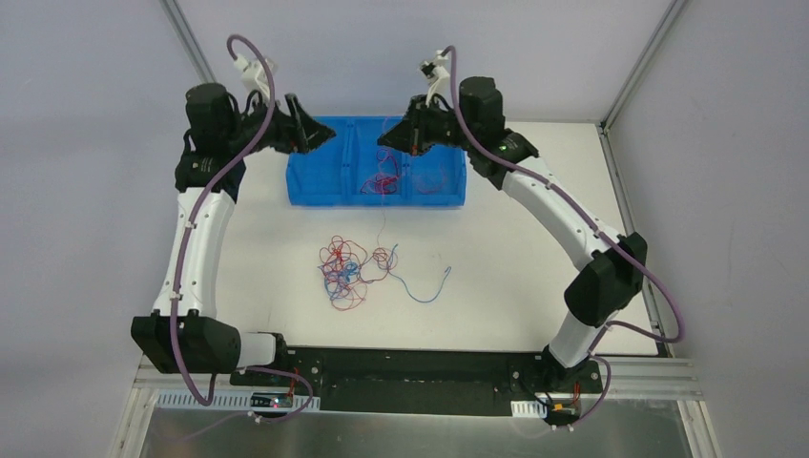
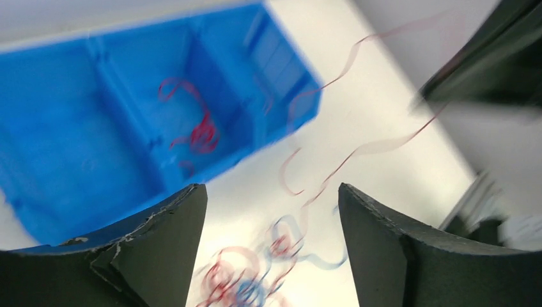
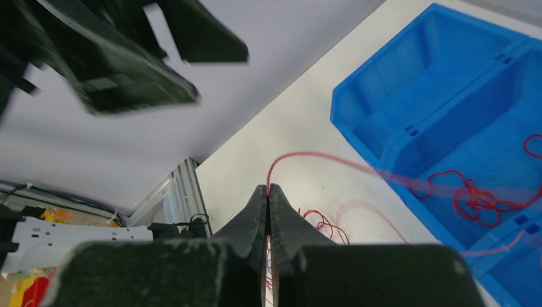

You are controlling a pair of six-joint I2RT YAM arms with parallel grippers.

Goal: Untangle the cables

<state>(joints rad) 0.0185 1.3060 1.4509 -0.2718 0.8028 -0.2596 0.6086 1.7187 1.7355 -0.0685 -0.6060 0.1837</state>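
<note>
The cables (image 1: 348, 272) are mostly one red-and-blue knot in the middle of the counter (image 1: 496, 248), with a blue tail (image 1: 425, 289) trailing off right. The blue bin (image 1: 315, 172) sits just beyond it on the far side, with a few red wires in its middle and right compartments.

One red wire (image 3: 300, 154) climbs from the knot, running near-to-far, up to the right end effector (image 3: 269, 189), which is pressed together and looks to be pinching it. The left end effector (image 2: 271, 195) is spread wide with nothing in it.

Both hang over the bin, so the knot lies nearward of either one, a bit closer to the right. The top view barely shows the lifted strand. The right wrist view shows the pinch, and the left wrist view shows the strand curling in the air.
</note>
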